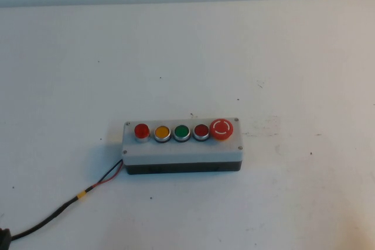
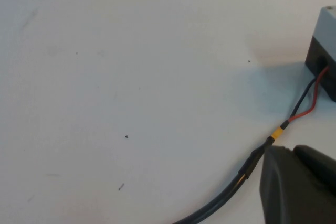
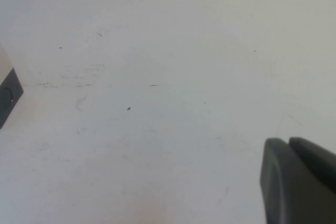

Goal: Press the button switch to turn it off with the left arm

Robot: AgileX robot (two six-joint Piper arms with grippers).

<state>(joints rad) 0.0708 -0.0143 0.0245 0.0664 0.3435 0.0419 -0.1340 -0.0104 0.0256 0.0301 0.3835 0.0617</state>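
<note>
The button switch (image 1: 142,130) is the bright-red round button with a silver ring at the left end of the grey box's (image 1: 181,150) row, on the side where the cable (image 1: 58,212) leaves. Neither arm shows in the high view. In the left wrist view my left gripper (image 2: 293,150) is shut and empty, hanging over the cable (image 2: 226,198), a short way from the box's corner (image 2: 325,30). The button itself is out of that view. In the right wrist view my right gripper (image 3: 289,141) is shut and empty above bare table.
On the box, a yellow button (image 1: 162,132), a green one (image 1: 181,132), a darker red one (image 1: 201,131) and a large red mushroom button (image 1: 222,128) follow in the row. The box's end (image 3: 8,90) shows in the right wrist view.
</note>
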